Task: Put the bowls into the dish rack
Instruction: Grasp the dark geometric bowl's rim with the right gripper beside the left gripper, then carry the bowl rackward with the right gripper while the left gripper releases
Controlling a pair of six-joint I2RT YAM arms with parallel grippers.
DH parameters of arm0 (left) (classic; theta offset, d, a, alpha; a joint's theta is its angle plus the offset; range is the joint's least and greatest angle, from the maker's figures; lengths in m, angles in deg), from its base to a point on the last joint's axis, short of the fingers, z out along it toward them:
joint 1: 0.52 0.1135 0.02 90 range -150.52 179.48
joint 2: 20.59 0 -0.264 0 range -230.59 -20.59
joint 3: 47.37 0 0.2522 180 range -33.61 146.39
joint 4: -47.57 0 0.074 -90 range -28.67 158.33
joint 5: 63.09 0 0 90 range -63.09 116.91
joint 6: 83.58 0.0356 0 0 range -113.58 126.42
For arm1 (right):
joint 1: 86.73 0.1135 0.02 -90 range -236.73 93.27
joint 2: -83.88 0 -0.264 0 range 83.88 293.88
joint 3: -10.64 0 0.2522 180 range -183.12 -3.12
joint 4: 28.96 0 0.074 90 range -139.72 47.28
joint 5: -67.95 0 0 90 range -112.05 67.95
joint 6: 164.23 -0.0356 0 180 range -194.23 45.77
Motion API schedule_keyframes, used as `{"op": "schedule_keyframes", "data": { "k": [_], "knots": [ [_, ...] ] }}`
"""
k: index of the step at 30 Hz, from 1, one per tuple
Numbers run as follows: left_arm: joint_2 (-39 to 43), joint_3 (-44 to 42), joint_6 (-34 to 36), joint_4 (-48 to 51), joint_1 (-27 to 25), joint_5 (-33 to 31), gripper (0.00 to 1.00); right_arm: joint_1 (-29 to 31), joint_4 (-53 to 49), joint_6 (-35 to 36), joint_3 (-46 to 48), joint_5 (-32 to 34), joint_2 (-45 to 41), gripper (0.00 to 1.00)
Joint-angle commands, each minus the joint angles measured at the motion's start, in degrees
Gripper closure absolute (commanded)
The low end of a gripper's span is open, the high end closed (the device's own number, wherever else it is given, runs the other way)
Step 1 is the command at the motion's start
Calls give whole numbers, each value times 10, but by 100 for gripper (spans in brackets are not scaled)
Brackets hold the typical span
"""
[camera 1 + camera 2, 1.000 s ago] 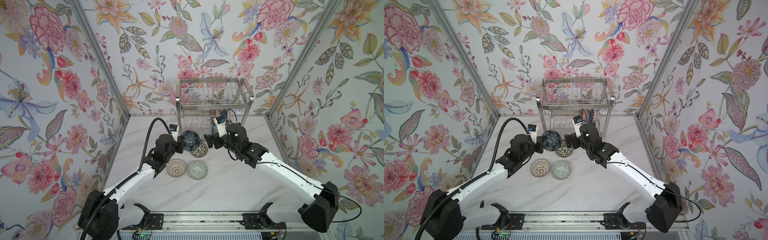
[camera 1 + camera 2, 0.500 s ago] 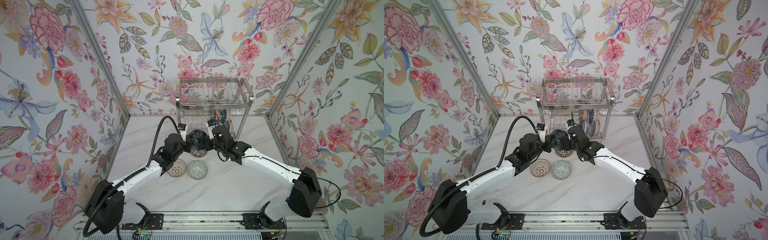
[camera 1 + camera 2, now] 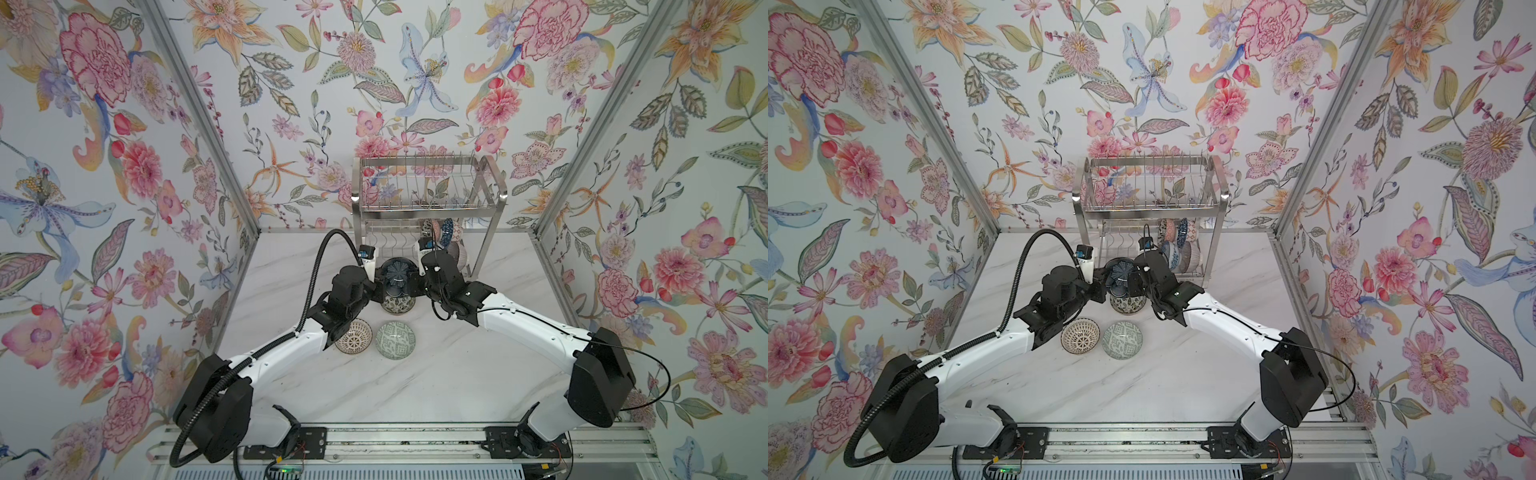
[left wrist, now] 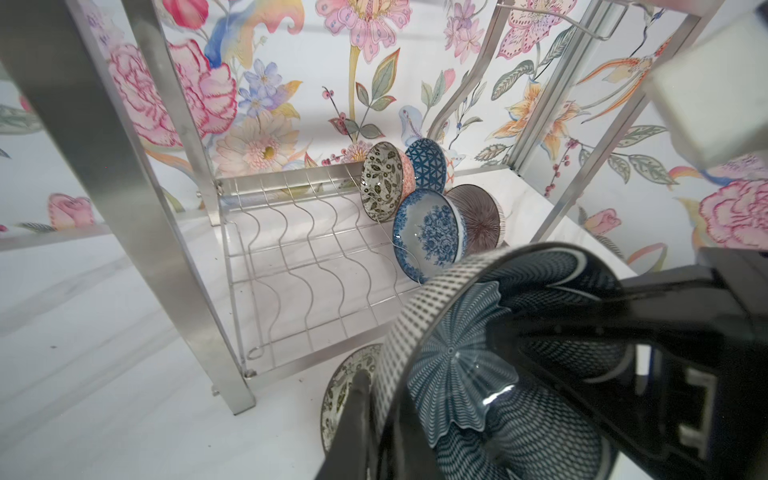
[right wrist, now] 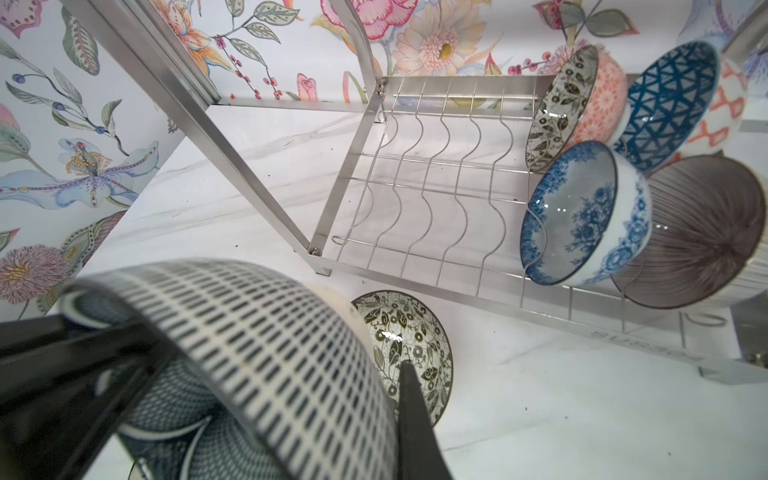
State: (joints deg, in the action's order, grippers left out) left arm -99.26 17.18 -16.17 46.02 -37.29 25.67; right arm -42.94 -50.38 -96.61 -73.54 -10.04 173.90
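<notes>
A white marbled surface [image 3: 415,386] lay boxed in by flowered wallpaper walls [image 3: 374,83], with the two-tier steel wire dish rack [image 3: 428,208] against the back one. Before it, the left end effector [image 3: 379,284] and the right end effector [image 3: 417,282] each pinched the rim of one dark blue fan-patterned bowl [image 3: 395,272], held on edge above a black-and-white leaf bowl [image 3: 398,305]. The wrist views showed the lower tier plainly: a blue floral bowl [image 4: 430,235] among others on edge at one end, wavy wires [image 4: 299,266] bare beside them. Only the top views showed a brown lattice bowl [image 3: 353,336] and a green geometric bowl [image 3: 395,340] side by side near the left arm, open surface in front.
</notes>
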Motion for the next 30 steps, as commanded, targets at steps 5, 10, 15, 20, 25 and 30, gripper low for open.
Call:
{"op": "schedule_keyframes", "data": {
  "k": [5,10,15,20,25,30],
  "knots": [
    [6,78,73,96,0,-18,3,2,21,24,-7,11,-5,100],
    [59,118,141,241,36,-54,1,-2,21,67,-1,49,-5,100],
    [128,102,178,332,118,-55,1,-11,13,122,-8,123,15,100],
    [173,52,199,334,176,-54,0,-19,11,174,-30,197,48,100],
    [177,4,184,289,199,-15,1,-21,10,220,-67,245,94,100],
    [179,-2,187,283,214,-1,1,-16,7,269,-110,289,131,100]
  ]
}}
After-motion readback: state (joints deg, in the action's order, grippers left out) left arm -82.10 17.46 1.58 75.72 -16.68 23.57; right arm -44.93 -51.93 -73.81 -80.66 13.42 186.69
